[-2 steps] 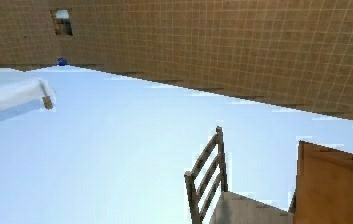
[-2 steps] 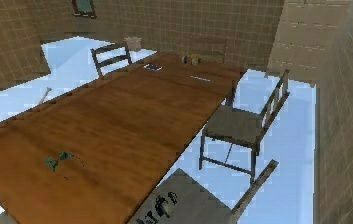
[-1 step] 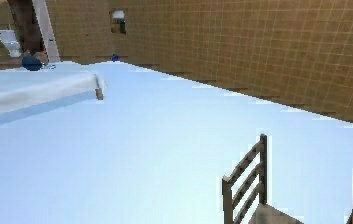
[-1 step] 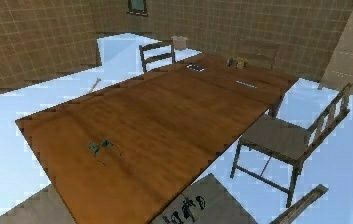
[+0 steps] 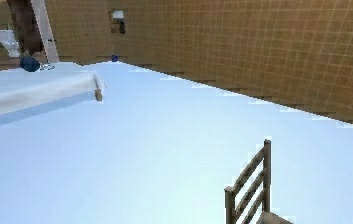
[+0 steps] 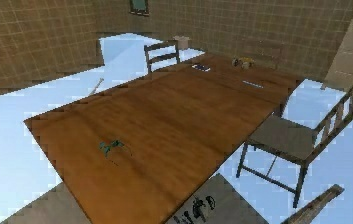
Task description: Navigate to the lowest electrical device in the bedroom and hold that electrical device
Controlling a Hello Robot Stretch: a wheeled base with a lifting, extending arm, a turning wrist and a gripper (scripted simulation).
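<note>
A long tabletop (image 6: 174,120) of warm brown planks, its grain running lengthwise, crosses the arm side view from near left to far right. A slat-backed wooden chair (image 6: 162,55) stands at its far left side. A second chair (image 6: 289,140), with a padded grey-brown seat and angled legs, is drawn just back from the right side.

Small things lie scattered well apart on the wood: a greenish scrap (image 6: 109,149) near the left end, a dark flat slab (image 6: 201,67) and a thin pale strip (image 6: 252,83) toward the far end. Each is too small to identify, so it cannot be told whether any of them is the electrical device. A pale box (image 6: 182,42) sits beyond the table, near the tiled wall (image 6: 44,40).

At the near edge, dark shapes with white flecks appear to be the gripper (image 6: 195,210), above a flat grey-brown seat (image 6: 234,195). Its state, and whether it holds anything, cannot be told.

The forward view offers a different scene: a smooth, pale blue floor (image 5: 184,130) running to walls of square brown tiles (image 5: 244,40). At near right is the slatted back of a wooden chair (image 5: 249,190). At left lies a long pale low block (image 5: 34,95) with a rounded edge. Beyond it are a blue round thing (image 5: 29,62) and a white upright frame (image 5: 41,30).
</note>
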